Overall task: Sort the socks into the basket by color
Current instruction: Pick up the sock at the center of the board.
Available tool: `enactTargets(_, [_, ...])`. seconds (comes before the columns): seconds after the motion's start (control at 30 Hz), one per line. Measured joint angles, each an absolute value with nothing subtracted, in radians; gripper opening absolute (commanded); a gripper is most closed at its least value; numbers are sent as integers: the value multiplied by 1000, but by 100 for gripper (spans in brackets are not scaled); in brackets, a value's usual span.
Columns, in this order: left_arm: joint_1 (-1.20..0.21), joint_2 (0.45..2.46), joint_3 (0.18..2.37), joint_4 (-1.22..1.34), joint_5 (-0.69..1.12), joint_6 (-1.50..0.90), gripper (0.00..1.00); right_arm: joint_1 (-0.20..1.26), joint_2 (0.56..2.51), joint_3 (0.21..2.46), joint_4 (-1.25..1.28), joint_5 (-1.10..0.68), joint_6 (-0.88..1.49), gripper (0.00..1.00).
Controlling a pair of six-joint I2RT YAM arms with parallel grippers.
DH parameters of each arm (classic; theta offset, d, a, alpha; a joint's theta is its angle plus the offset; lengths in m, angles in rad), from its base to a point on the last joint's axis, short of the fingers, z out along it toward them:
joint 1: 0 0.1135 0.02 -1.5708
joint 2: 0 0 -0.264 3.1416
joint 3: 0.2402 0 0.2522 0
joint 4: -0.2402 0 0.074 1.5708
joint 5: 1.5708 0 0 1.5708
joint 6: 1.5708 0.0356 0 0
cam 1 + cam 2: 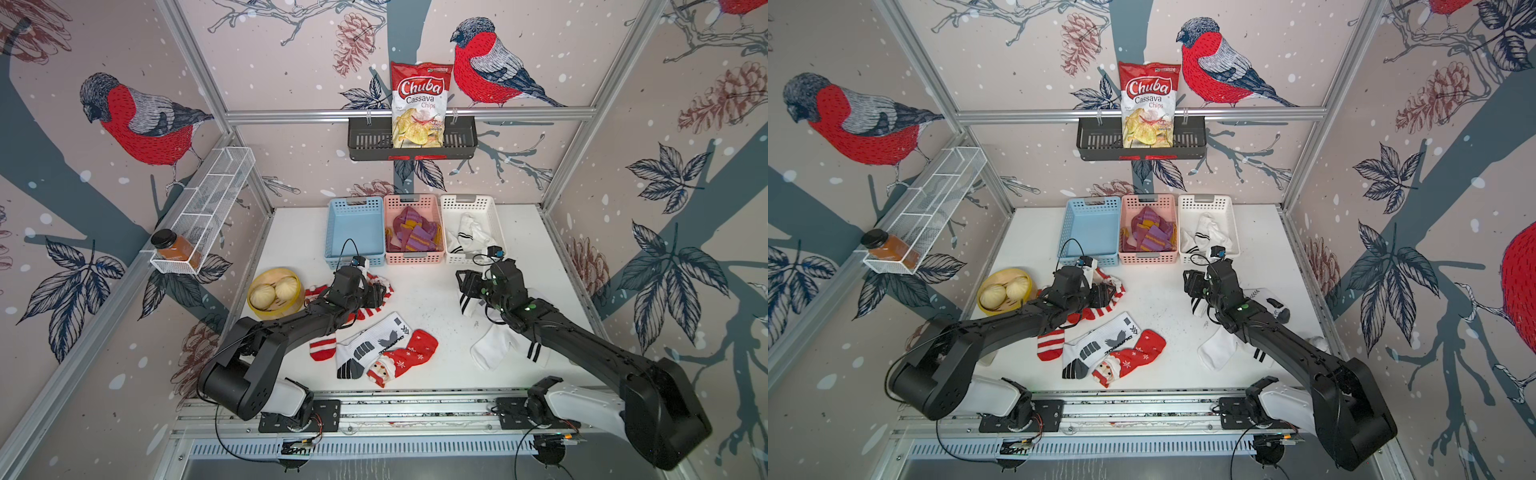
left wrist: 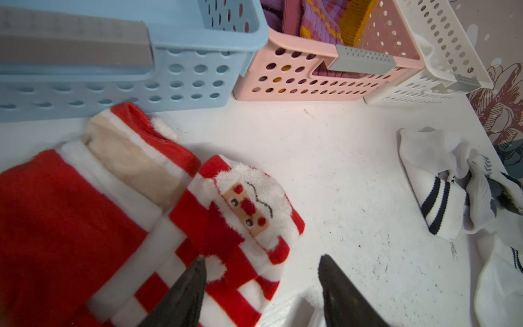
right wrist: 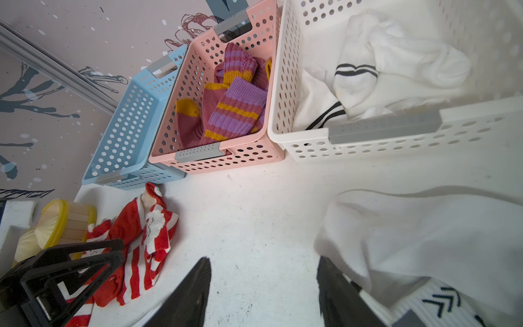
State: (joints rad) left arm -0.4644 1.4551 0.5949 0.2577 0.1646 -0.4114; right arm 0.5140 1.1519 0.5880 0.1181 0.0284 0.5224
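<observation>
Left gripper (image 2: 261, 259), right gripper (image 3: 263, 260): both spread apart, empty — drop the left squarely over the Santa sock (image 2: 249, 203), pinching its fold.

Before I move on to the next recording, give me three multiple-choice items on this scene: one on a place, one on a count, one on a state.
1. The purple-and-mustard socks lie in: A the blue basket; B the pink basket; C the white basket.
2. How many buns sit in the yellow steamer? A one; B two; C four.
3. The right hand is: A open, with nothing between its fingers; B shut on a white sock; C shut on a red sock.

Answers:
1 B: both top views show them inside the pink walls.
2 B: two pale buns lie side by side.
3 A: the right wrist view shows only bare table between the spread fingers.
</observation>
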Motion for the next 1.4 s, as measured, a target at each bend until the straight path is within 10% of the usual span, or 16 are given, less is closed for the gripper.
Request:
enactTargets(0.6, [-481,1587,655,302,212,-411,56,510,1122,570,96,45,523,64])
enactTargets(1.4, [-482,1599,676,291,212,-388,0,490,1052,550,73,56,523,65])
